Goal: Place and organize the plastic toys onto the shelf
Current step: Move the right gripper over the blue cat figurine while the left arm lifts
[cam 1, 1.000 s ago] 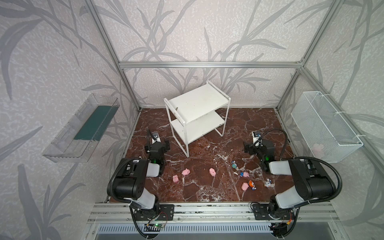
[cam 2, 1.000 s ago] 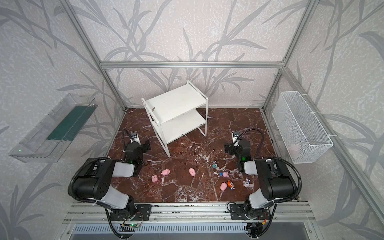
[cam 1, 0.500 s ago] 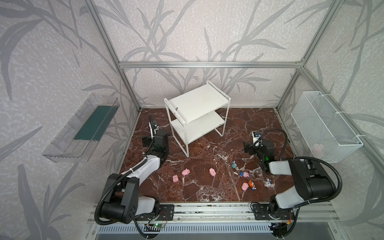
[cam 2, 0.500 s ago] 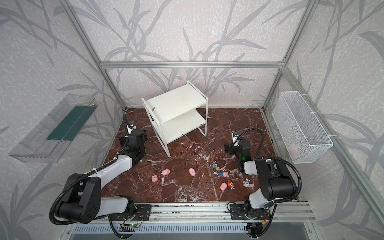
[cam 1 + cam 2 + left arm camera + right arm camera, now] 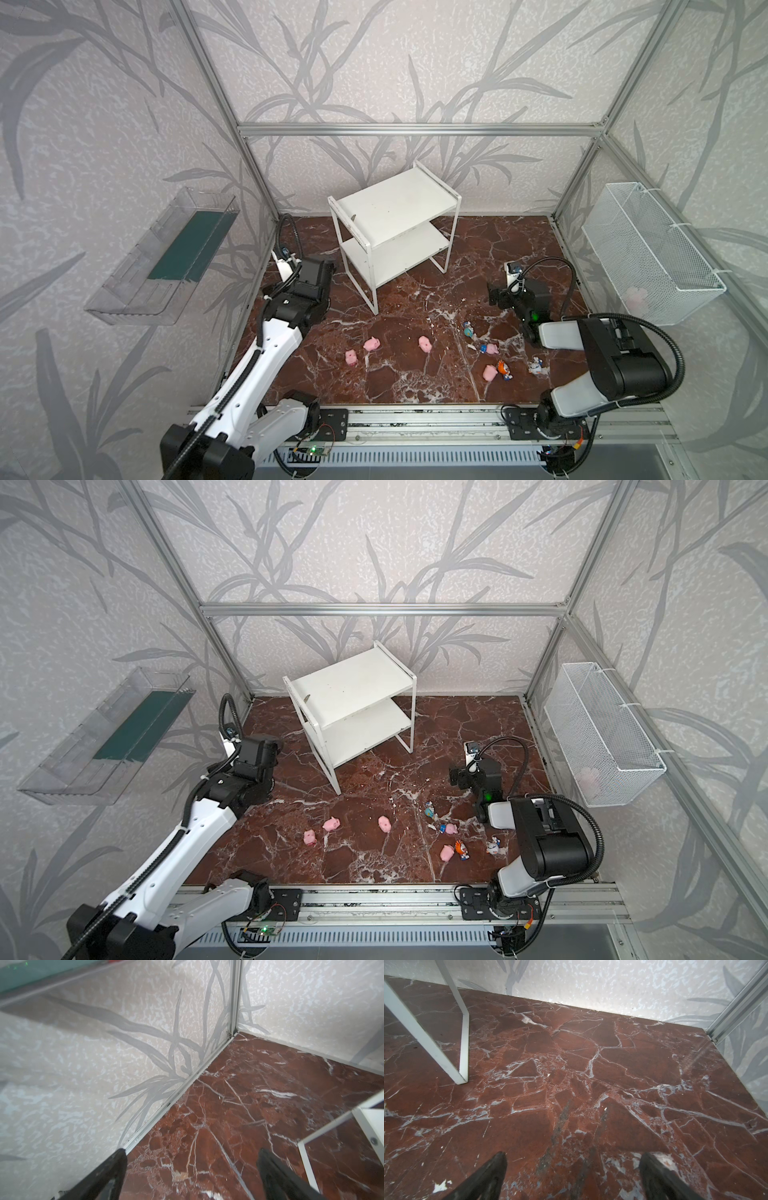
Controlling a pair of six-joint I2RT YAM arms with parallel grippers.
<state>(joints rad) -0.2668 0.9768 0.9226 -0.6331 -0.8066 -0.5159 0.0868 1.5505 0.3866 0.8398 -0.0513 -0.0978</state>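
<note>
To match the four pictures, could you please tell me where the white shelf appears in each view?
In a top view: the shelf stands at the back, near the middle.
In a top view: the shelf likewise, back middle.
Left wrist: one corner, cut by the picture's edge.
Right wrist: only a bent leg tube.
Shared landmark: the red marble floor beneath it.

walls (image 5: 374,62): pale, grey leaf print | frame (image 5: 415,129): aluminium bars at corners | worktop (image 5: 395,395): red-brown marble, white veins | left wall: clear tray (image 5: 124,299), green panel | right wall: white mesh basket (image 5: 648,249)
</note>
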